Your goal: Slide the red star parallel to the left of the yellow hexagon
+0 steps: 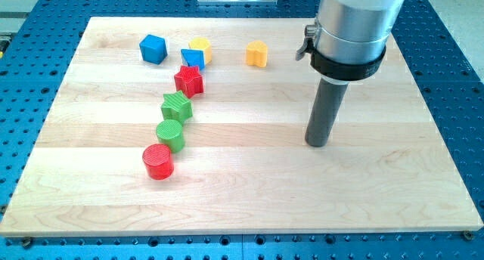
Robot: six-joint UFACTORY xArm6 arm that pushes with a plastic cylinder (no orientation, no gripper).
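Note:
The red star (pixel 188 80) lies in the upper middle-left of the wooden board (pixel 242 199), just below a blue block (pixel 193 59) and a yellow hexagon (pixel 200 46) that sit close together. My tip (pixel 318 143) rests on the board well to the right of the red star and below it, touching no block. A yellow heart-like block (pixel 257 54) lies to the upper left of my tip, apart from it.
A blue cube (pixel 153 48) lies at the upper left. A green star (pixel 176 106), a green cylinder (pixel 170 134) and a red cylinder (pixel 158 161) run in a line down-left from the red star. Blue perforated table surrounds the board.

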